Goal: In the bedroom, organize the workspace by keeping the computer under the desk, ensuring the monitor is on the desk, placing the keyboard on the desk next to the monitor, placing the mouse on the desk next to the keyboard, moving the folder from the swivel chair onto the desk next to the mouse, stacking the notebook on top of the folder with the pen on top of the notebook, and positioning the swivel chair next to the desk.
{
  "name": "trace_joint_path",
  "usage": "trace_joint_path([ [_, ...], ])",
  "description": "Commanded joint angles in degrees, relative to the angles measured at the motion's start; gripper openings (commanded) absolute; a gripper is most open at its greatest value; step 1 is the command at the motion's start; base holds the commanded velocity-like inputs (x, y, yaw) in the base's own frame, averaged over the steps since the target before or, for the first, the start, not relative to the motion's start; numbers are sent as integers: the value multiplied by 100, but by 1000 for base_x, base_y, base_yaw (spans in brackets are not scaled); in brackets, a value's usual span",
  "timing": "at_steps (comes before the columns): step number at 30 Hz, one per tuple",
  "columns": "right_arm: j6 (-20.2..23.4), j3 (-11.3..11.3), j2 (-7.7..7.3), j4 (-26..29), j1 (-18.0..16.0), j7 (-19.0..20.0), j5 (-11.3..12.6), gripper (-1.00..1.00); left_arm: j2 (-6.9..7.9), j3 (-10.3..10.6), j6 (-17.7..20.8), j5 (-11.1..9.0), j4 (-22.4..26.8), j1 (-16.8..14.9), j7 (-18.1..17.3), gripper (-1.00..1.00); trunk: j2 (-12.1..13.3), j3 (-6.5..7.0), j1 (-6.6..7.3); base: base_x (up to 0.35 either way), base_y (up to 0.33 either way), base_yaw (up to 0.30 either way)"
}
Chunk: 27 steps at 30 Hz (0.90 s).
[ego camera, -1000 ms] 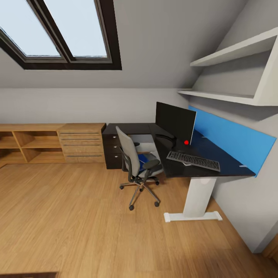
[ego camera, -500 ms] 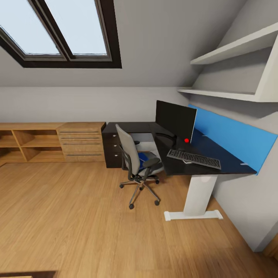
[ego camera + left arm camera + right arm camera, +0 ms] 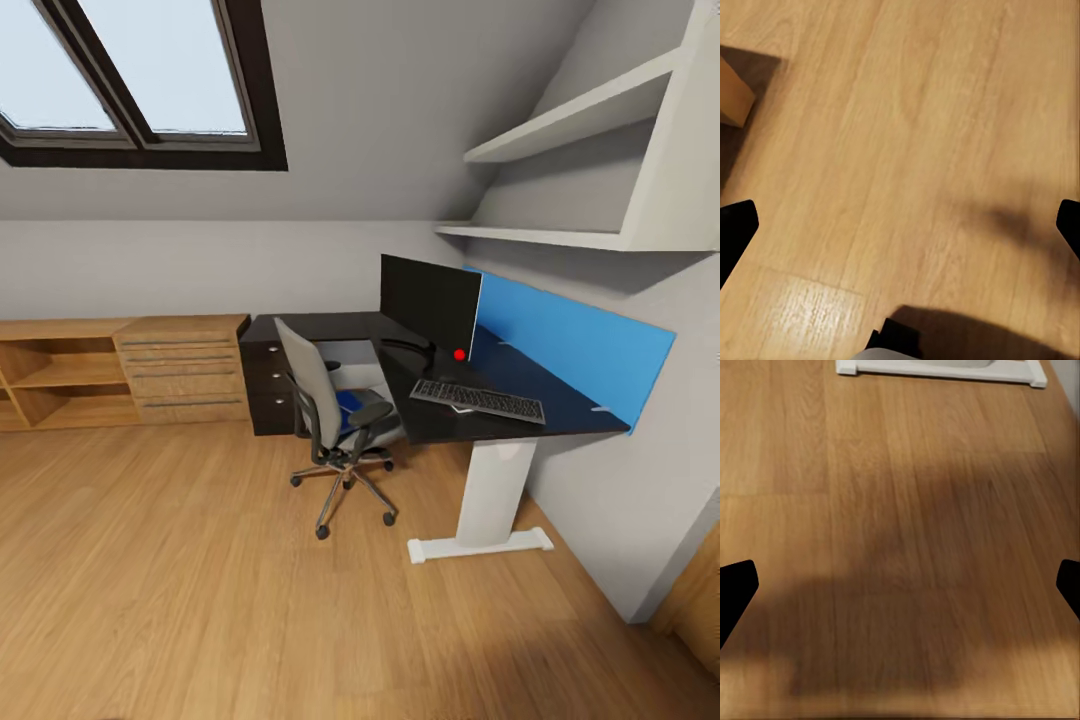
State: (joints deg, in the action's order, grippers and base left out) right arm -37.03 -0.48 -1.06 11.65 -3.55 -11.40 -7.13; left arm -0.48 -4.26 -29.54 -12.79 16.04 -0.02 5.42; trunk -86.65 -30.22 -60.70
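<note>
The swivel chair (image 3: 318, 398) stands at the inner corner of the black-topped desk (image 3: 565, 408), its back toward me. A blue folder (image 3: 347, 403) lies on its seat. On the desk stands the monitor (image 3: 430, 299), with the keyboard (image 3: 477, 400) in front of it. The computer, mouse, notebook and pen I cannot make out. Over bare wood floor, my left gripper (image 3: 900, 229) is open, its dark fingertips (image 3: 735, 229) far apart. My right gripper (image 3: 900, 585) is also open over the floor, with nothing between its fingertips (image 3: 735, 585).
Light-wood low shelving with drawers (image 3: 130, 368) runs along the back wall beside the desk's black drawer unit (image 3: 262, 385). The desk's white pedestal foot (image 3: 480, 545) (image 3: 937, 369) rests on the floor. White wall shelves (image 3: 575, 120) and a blue wall panel (image 3: 575, 340) hang above the desk.
The whole head view has shifted left and slightly up, so the camera moved. The chair, desk, monitor and keyboard keep their places relative to each other.
</note>
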Motion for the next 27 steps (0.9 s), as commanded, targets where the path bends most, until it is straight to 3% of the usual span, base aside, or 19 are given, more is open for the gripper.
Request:
trace_joint_path([
  [1,-6,-5,0,-5,-4,-46,-60,100,-5,-38,-8,32,5,1,3,100,-44,-27,-22,0,0,-101],
  [6,-6,-5,0,-5,-3,-46,-60,100,-5,-39,-8,32,5,0,3,100,-245,-130,-132,0,0,-82],
  [16,-6,-3,0,-5,-5,-46,-60,100,8,-41,-23,47,2,2,-5,100,-245,-157,-132,7,7,-21],
  [27,-6,-4,0,-5,-4,-46,-60,100,13,-44,-23,48,4,1,-10,100,-245,-185,-132,211,208,0],
])
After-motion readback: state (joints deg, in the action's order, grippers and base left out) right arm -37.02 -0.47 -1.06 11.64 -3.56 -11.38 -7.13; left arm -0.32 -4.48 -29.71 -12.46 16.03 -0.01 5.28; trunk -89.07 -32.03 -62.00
